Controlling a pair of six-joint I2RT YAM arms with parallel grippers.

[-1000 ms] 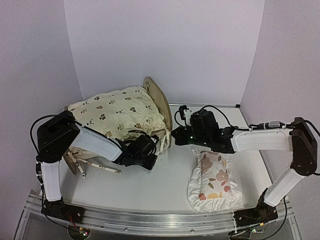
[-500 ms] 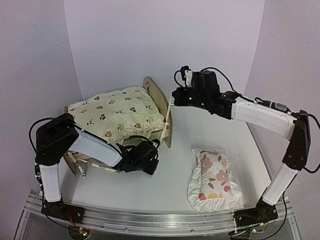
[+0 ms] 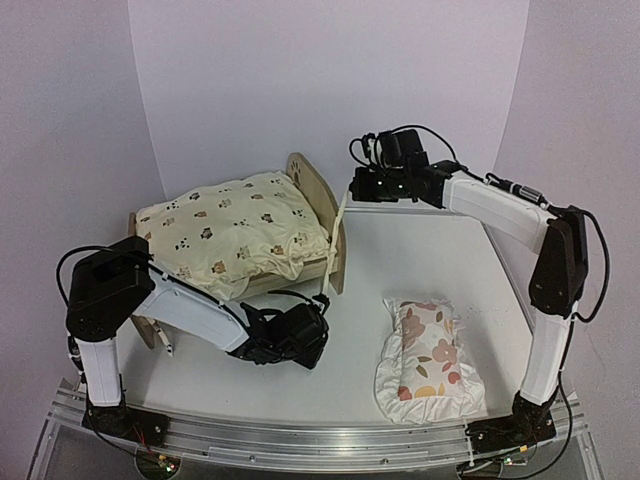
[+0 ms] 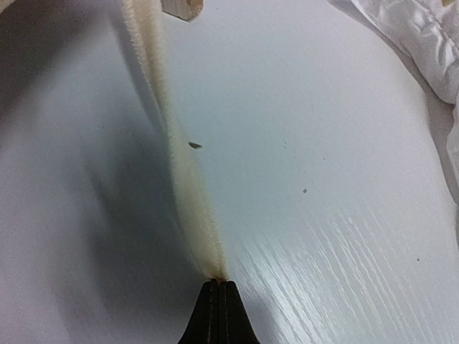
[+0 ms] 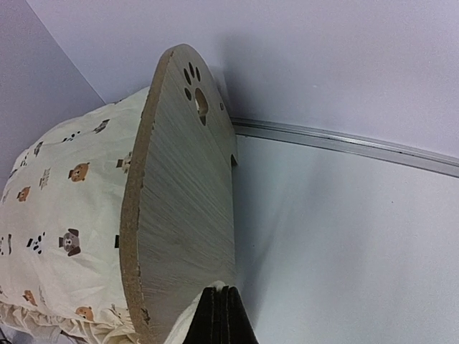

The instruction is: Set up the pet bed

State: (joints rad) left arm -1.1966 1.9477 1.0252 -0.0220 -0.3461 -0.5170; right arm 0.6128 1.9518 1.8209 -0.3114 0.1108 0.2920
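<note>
The pet bed (image 3: 318, 195) stands at the back left, its arched headboard (image 5: 186, 215) with the paw cutout facing right. The cream animal-print cushion (image 3: 225, 225) lies on it and also shows in the right wrist view (image 5: 64, 215). A cream tie ribbon (image 3: 335, 245) runs taut down past the headboard. My right gripper (image 3: 352, 192) is shut on its upper end (image 5: 215, 290), beside the headboard's top. My left gripper (image 3: 321, 302) is shut on the lower end (image 4: 179, 172), low over the table by the bed's near right leg (image 4: 183, 6).
The ruffled white floral pillow (image 3: 428, 360) lies on the table at the front right; its edge shows in the left wrist view (image 4: 423, 36). White walls close in the back and both sides. A metal rail (image 3: 300, 435) runs along the near edge.
My right gripper has risen from lower down by the headboard to beside its top, drawing the ribbon taut. My left gripper has shifted slightly right and nearer.
</note>
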